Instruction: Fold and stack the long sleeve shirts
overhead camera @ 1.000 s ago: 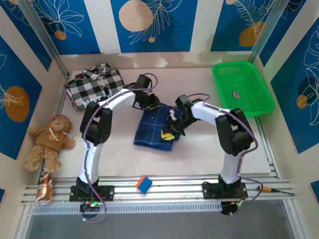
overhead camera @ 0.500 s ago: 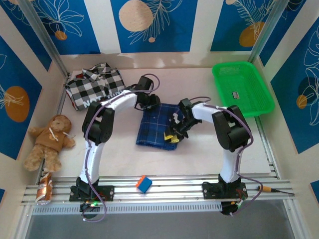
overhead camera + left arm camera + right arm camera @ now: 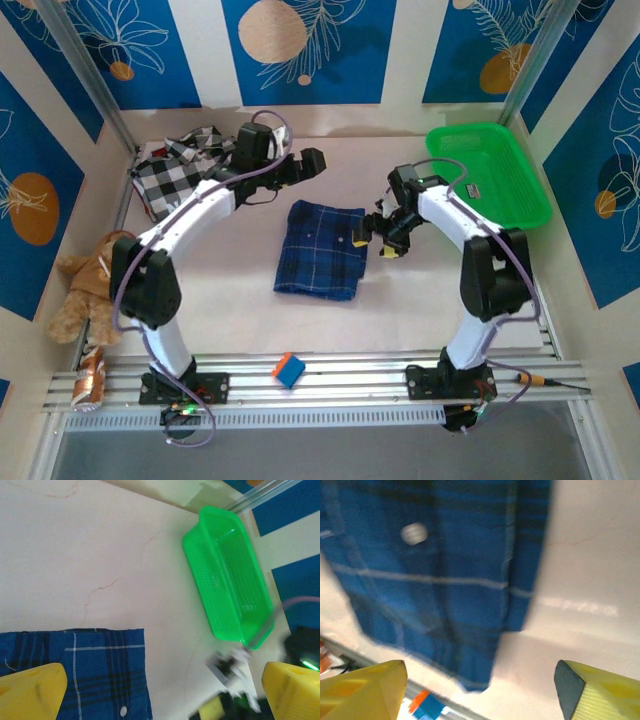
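I'm looking at a pale cream counter (image 3: 230,300), faintly cracked, under the left claw (image 3: 312,162) and the right claw (image 3: 372,245). Beyond both claws stand blue wall panels (image 3: 300,50) with white leaf drawings and tan circles, split by white stripes. Along the near edge runs an aluminium rail (image 3: 350,375).

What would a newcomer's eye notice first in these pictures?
A folded dark blue plaid shirt lies flat in the middle of the table, the open left claw beyond its far edge and the open right claw at its right edge. A bright green basket stands at the far right; a black-and-white checked shirt lies crumpled at the far left.
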Motion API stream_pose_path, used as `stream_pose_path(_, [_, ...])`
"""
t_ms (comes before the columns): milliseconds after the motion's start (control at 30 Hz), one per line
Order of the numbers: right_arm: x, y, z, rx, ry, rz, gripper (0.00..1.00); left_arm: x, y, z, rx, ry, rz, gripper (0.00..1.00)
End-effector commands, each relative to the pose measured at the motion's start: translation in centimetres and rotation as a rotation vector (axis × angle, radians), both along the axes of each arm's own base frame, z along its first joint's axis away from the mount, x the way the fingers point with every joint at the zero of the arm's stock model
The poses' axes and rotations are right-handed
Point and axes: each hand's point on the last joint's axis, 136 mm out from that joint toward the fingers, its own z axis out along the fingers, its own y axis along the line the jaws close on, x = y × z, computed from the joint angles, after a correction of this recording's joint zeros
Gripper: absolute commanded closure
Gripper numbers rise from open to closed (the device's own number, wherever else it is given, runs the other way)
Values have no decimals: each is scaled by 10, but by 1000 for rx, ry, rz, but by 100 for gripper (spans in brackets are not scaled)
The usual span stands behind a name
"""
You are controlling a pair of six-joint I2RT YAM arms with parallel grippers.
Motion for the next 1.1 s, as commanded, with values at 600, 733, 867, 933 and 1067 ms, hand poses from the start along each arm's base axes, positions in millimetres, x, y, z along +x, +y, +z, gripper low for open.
stream_pose_path(600, [36,32,-69,46,72,-60,33,-66,98,22,133,-40,86,0])
stream_pose_path(733, [40,41,-67,35,67,-37,36,-65,103,25,142,-47,96,0])
stream_pose_path(867, [41,44,-68,-2,78,-22,42,-64,109,27,162,-47,102,0])
stream_pose_path(933, [40,43,-71,-41,90,-14,47,-65,111,27,179,-43,101,0])
stream_pose_path(1067, [36,38,-78,-107,103,-10,60,-67,117,29,206,-50,108,0])
